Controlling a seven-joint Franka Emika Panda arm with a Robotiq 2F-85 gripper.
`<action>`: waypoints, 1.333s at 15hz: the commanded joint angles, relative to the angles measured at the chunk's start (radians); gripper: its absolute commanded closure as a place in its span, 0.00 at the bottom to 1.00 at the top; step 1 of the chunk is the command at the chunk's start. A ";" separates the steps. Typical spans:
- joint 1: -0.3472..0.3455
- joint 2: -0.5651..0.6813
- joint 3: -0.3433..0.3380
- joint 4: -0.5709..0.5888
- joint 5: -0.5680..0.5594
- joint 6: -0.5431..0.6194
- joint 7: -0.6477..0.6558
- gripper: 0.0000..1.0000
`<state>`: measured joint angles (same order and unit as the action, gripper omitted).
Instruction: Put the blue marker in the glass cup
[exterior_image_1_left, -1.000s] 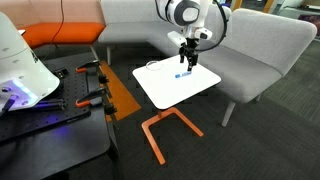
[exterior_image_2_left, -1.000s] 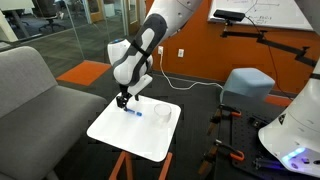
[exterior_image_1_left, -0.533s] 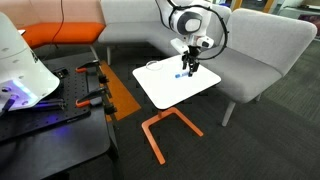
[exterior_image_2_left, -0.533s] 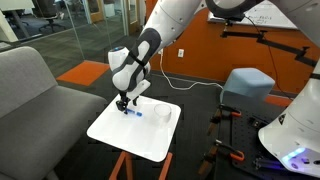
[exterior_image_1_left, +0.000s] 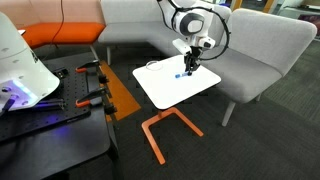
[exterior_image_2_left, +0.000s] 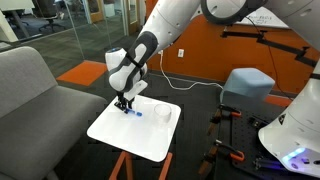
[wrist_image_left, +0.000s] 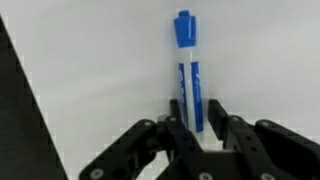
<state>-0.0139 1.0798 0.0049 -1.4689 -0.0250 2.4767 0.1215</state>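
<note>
The blue marker (wrist_image_left: 186, 70) lies flat on the white table (exterior_image_1_left: 160, 92), cap end away from the wrist camera. My gripper (wrist_image_left: 195, 102) is down over its near end, one finger on each side. The jaws stand narrow: one finger is against the marker, and a thin strip of table shows at the other. In both exterior views the gripper (exterior_image_1_left: 187, 68) (exterior_image_2_left: 124, 105) reaches the tabletop over the marker (exterior_image_2_left: 133, 112). The glass cup (exterior_image_2_left: 161, 113) stands upright on the table a short way from the marker.
The small table has an orange metal frame (exterior_image_1_left: 165, 130) and its edges are close on every side. A grey sofa (exterior_image_1_left: 250, 50) wraps behind it. A black cart (exterior_image_1_left: 50, 110) with a white device stands nearby, and a grey stool (exterior_image_2_left: 247, 88) is beyond the table.
The gripper has come down the last bit onto the marker. Its jaws have narrowed from wide apart to closely flanking it. The marker and the cup have not moved.
</note>
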 joint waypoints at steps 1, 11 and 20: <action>0.005 0.015 -0.012 0.046 0.011 -0.095 -0.030 0.95; 0.094 -0.092 -0.048 0.122 -0.087 -0.700 -0.026 0.95; 0.089 -0.097 -0.023 0.220 -0.110 -1.088 -0.075 0.95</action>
<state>0.0859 0.9767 -0.0277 -1.2704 -0.1364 1.4613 0.0730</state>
